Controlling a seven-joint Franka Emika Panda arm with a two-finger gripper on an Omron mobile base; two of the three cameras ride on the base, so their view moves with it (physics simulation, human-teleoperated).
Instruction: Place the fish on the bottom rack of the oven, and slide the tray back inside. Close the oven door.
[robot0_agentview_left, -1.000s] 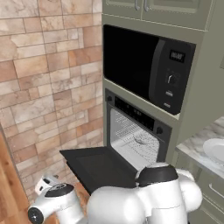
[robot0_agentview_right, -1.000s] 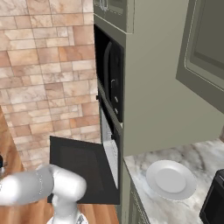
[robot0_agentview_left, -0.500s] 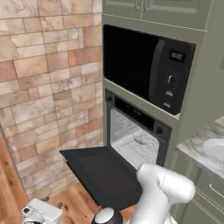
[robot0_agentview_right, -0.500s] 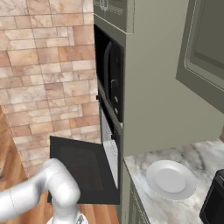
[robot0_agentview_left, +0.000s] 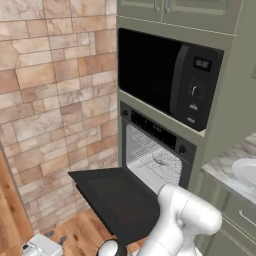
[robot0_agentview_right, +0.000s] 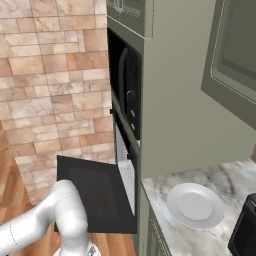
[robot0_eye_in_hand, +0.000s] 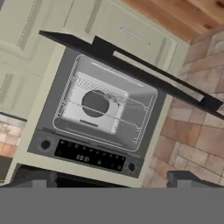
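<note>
1. Looking left, you see the flat matte-black oven door (robot0_agentview_left: 117, 200) hanging fully open.
2. Behind it, in the built-in black oven (robot0_eye_in_hand: 98, 118), the silvery wire bottom rack (robot0_eye_in_hand: 105, 114) sits inside, carrying the small pale speckled fish (robot0_eye_in_hand: 113, 99).
3. Your tool is wide open.
4. Only closing remains, I judge: get under the door's edge and lift.

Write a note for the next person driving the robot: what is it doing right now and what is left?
Gripper: open, holding nothing, facing the built-in black wall oven.
Small pale speckled fish: looks to be lying on the silvery wire rack; too small to be sure.
Rack: appears pushed inside the cavity.
Flat matte-black oven door: fully open, lying level.
Done: fish placed, rack in, as far as visible.
Left: swing the door up and shut.
</note>
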